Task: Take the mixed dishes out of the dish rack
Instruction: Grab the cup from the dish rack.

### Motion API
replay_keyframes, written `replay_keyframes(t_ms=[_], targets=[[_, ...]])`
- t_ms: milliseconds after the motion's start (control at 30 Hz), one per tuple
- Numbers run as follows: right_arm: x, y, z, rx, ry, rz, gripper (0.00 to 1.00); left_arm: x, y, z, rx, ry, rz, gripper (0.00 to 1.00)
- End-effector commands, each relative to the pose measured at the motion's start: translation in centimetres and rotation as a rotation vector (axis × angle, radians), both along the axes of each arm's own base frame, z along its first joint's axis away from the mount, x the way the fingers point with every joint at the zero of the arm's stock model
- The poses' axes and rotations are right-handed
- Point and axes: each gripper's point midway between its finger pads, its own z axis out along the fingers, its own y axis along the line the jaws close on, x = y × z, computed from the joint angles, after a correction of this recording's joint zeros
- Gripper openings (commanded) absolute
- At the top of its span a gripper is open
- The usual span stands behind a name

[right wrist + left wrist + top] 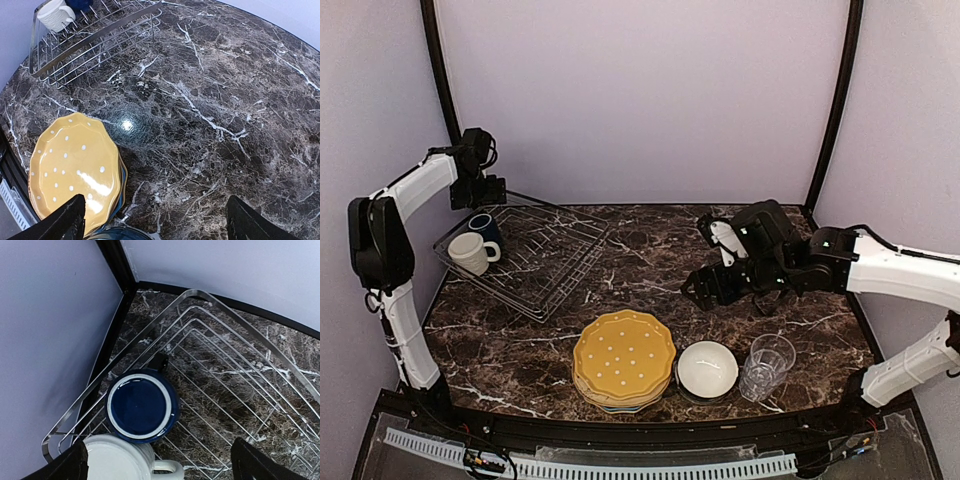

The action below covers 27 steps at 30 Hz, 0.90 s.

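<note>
The wire dish rack (545, 262) sits at the table's far left and holds a cream mug (470, 253) and a dark blue mug (485, 228), both upside down and touching. My left gripper (480, 190) hangs open above the rack's far left corner. In the left wrist view the blue mug (141, 406) and cream mug (120, 460) lie below the open left gripper (160, 466). A yellow dotted plate (623, 356) tops a stack at the front, with a white bowl (707, 368) and a glass tumbler (765, 366) to its right. My right gripper (705, 287) is open and empty above the table's middle.
In the right wrist view the yellow plate (75, 170) lies at the lower left with a blue plate edge (122, 175) under it, and the rack (95, 40) at the top left. The right gripper (157, 225) is over bare marble. Purple walls close the back and sides.
</note>
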Motion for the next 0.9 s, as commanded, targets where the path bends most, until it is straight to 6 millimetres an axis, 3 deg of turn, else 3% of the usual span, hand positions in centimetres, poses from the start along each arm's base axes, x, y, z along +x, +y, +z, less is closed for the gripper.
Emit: replay_keyframes(t_ms=[0, 233, 400, 867], targets=[[0.8, 0.1, 0.0, 0.0, -0.02, -0.013, 0.95, -0.9, 2.0, -1.3, -0.006, 0.08, 0.069, 0.99], [1.6, 0.8, 0.0, -0.014, -0.017, -0.003, 0.98, -0.3, 3.1, -5.0, -0.069, 0.149, 0.094, 0.99], [1.9, 1.6, -0.4, -0.021, -0.009, 0.013, 0.98, 0.1, 5.2, -6.2, -0.056, 0.159, 0.13, 0.99], [1.6, 1.7, -1.2, -0.005, 0.017, 0.012, 0.99, 2.6, 5.4, -8.7, -0.123, 0.143, 0.066, 0.99]])
